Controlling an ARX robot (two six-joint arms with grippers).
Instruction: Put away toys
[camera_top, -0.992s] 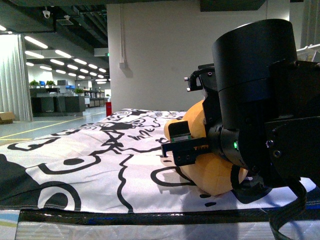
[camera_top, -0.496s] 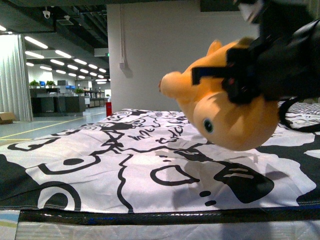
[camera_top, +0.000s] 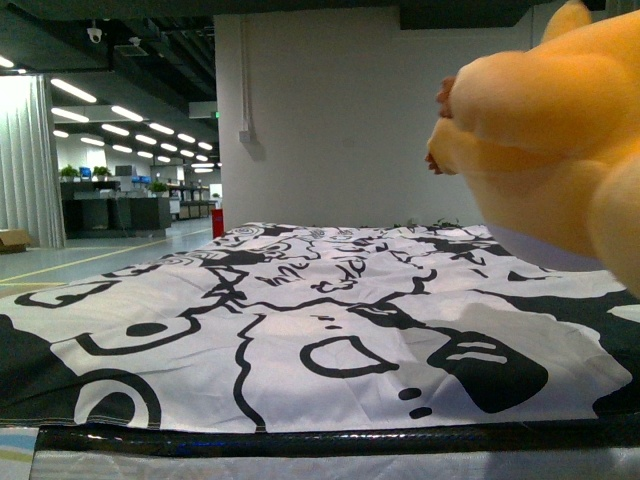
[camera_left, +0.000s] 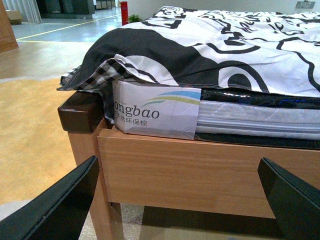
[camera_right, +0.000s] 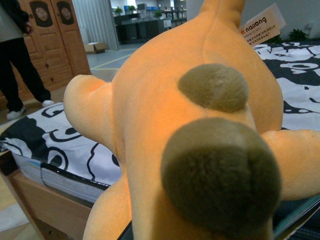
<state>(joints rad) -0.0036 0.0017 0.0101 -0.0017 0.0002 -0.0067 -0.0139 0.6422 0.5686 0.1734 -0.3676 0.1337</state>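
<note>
The orange-yellow plush toy (camera_top: 560, 140) hangs in the air at the upper right of the front view, above the bed. My right gripper is shut on it; the gripper itself is hidden behind the toy in both views. In the right wrist view the plush toy (camera_right: 165, 115) fills most of the frame, with two brownish nubs (camera_right: 215, 85) and a pale hang tag (camera_right: 261, 22). My left gripper (camera_left: 180, 200) is open and empty, low beside the bed's wooden frame (camera_left: 200, 170), with its black fingers (camera_left: 60, 205) wide apart.
The bed carries a black-and-white patterned cover (camera_top: 300, 320) over a mattress (camera_left: 250, 120). A person in dark trousers (camera_right: 20, 65) stands by a wooden wardrobe (camera_right: 55, 35) beyond the bed. A white wall (camera_top: 330, 120) stands behind the bed.
The right arm has lifted the plush toy off the bed cover, up and to the right, nearer the front camera. The arm has left the front view.
</note>
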